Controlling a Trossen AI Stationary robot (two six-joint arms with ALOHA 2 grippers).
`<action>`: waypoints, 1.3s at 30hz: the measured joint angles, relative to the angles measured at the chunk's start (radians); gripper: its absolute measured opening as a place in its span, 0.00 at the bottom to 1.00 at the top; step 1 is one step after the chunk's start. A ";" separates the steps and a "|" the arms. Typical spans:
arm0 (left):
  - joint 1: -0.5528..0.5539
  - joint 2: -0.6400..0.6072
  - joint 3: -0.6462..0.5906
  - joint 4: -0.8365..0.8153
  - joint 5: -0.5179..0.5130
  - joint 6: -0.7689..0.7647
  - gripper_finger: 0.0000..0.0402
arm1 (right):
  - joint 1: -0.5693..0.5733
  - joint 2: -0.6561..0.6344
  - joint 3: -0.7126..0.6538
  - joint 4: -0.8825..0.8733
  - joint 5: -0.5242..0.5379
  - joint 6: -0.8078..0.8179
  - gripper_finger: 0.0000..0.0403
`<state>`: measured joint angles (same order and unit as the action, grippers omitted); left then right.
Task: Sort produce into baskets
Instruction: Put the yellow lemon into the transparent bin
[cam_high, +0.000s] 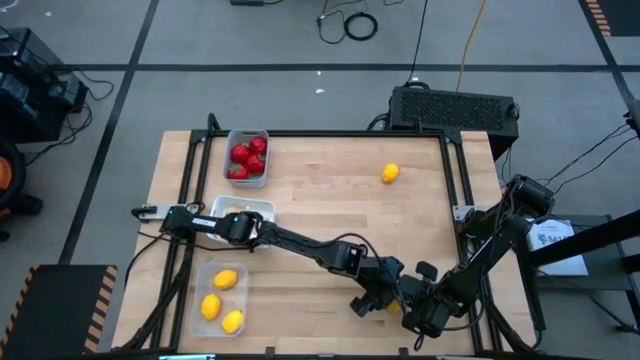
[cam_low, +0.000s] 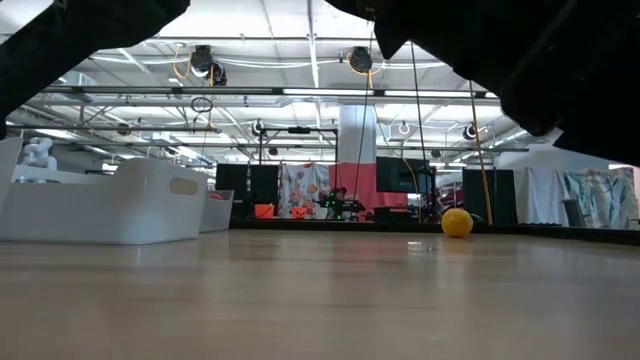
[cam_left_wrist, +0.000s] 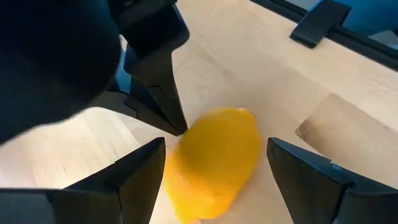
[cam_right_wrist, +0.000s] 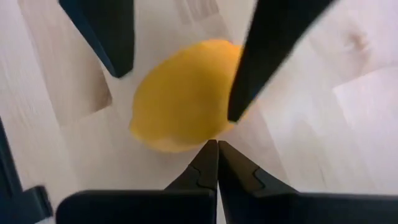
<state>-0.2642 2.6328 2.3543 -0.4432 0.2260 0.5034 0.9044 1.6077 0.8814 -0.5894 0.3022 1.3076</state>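
Lemon (cam_left_wrist: 214, 165) sits at the table's five o'clock edge between the left gripper's (cam_left_wrist: 214, 174) spread fingers, ready for a pinch, while the right gripper's (cam_right_wrist: 216, 163) pressed-together tips brace it, likely against rolling.

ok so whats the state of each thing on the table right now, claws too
left claw: open, fingers either side of the near lemon
right claw: shut, tips right by the same lemon
near lemon: on the table, not lifted
far lemon: loose on the table, unsorted
grey basket: holds red fruits
clear basket: holds three lemons
white basket: contents hidden by the left arm
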 joint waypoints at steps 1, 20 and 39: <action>0.001 0.000 0.000 -0.001 0.000 0.006 0.71 | 0.001 0.000 0.000 0.001 0.015 -0.008 0.00; -0.002 0.000 -0.001 -0.099 -0.016 0.004 0.71 | 0.000 -0.044 0.000 -0.143 0.084 0.061 0.00; -0.006 0.020 -0.002 -0.100 -0.048 -0.128 0.71 | 0.060 -0.142 0.000 -0.194 0.044 0.174 0.00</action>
<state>-0.2704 2.6531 2.3520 -0.5434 0.1783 0.3751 0.9643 1.4658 0.8814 -0.7837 0.3465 1.4812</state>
